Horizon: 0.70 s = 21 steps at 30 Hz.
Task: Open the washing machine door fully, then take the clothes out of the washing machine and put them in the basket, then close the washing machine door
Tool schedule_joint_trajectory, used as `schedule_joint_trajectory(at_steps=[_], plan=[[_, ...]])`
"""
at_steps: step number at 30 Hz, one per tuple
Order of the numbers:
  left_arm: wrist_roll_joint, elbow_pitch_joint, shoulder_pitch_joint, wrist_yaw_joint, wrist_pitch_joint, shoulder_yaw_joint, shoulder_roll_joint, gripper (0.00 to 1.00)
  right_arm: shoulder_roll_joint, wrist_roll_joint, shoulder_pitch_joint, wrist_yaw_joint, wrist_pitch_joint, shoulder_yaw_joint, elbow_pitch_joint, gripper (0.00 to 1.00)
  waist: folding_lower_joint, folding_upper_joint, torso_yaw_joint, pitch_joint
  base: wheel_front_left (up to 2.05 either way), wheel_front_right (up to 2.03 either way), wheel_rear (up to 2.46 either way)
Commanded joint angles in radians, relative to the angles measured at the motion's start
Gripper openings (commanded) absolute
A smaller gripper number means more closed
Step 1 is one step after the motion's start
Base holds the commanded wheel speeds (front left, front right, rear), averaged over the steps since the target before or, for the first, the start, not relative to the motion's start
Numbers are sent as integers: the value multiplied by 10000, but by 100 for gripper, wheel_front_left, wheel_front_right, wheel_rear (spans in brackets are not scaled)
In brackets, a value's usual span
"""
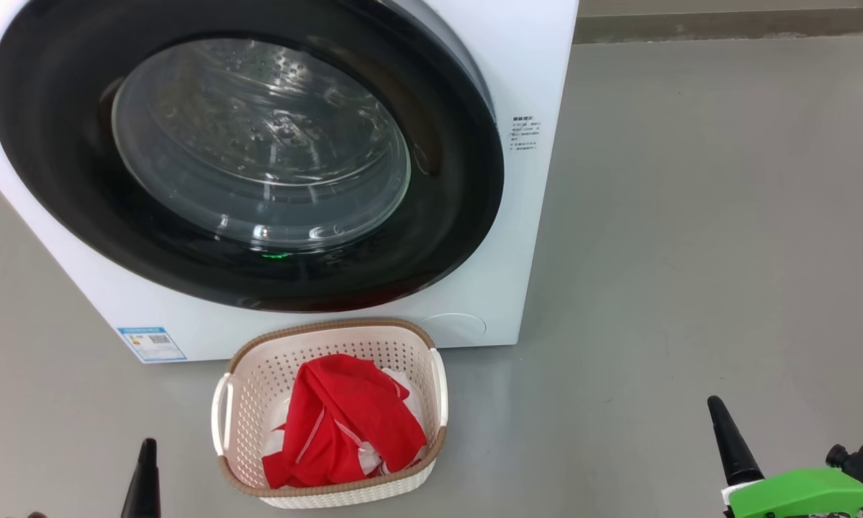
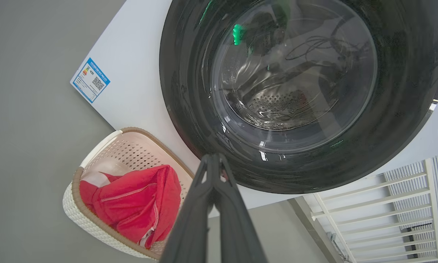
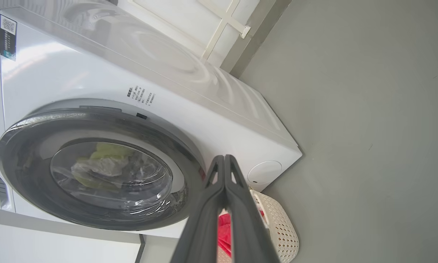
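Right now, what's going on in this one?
Nothing is being handled. The door of the washer looks shut, and the red clothes lie in the basket on the floor in front of it. The left pincer and right pincer are shut, empty and clear of both. The job looks done.

Top edge crops the washing machine door (image 1: 258,144); print on blue label (image 1: 152,344) unreadable

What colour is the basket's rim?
Brown with a woven look, on the cream-white perforated basket; the head view shows it best.
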State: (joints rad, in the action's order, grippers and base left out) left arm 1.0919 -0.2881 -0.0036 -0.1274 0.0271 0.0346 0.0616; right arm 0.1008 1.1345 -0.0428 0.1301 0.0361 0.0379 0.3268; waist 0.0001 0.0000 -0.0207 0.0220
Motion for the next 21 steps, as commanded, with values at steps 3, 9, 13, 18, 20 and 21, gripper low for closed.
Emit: schedule_joint_trajectory(at_steps=[3, 9, 13, 18, 20, 21], plan=[[578, 294, -479, -21, -139, 313, 80, 0, 18, 554, -426, 5, -142, -21, -340, 0, -1, 0, 19, -17, 0, 0, 0], [1097, 309, -543, -22, -283, 368, 58, 0, -37, 1033, -451, 5, -291, 62, -395, 0, -1, 0, 40, -36, 0, 0, 0], [1512, 322, -594, -24, -399, 413, 41, 0, -81, 1416, -471, 5, -410, 128, -439, 0, -1, 0, 57, -52, 0, 0, 0], [2031, 337, -658, -25, -543, 468, 19, 0, -136, 1895, -496, 5, -559, 211, -493, 0, -1, 0, 78, -71, 0, 0, 0], [2239, 344, -684, -25, -601, 490, 10, 0, -158, 2086, -506, 5, -619, 245, -515, 0, -1, 0, 87, -79, 0, 0, 0], [2342, 347, -697, -26, -630, 501, 6, 0, -169, 2182, -511, 5, -648, 261, -526, 0, -1, 0, 91, -83, 0, 0, 0]])
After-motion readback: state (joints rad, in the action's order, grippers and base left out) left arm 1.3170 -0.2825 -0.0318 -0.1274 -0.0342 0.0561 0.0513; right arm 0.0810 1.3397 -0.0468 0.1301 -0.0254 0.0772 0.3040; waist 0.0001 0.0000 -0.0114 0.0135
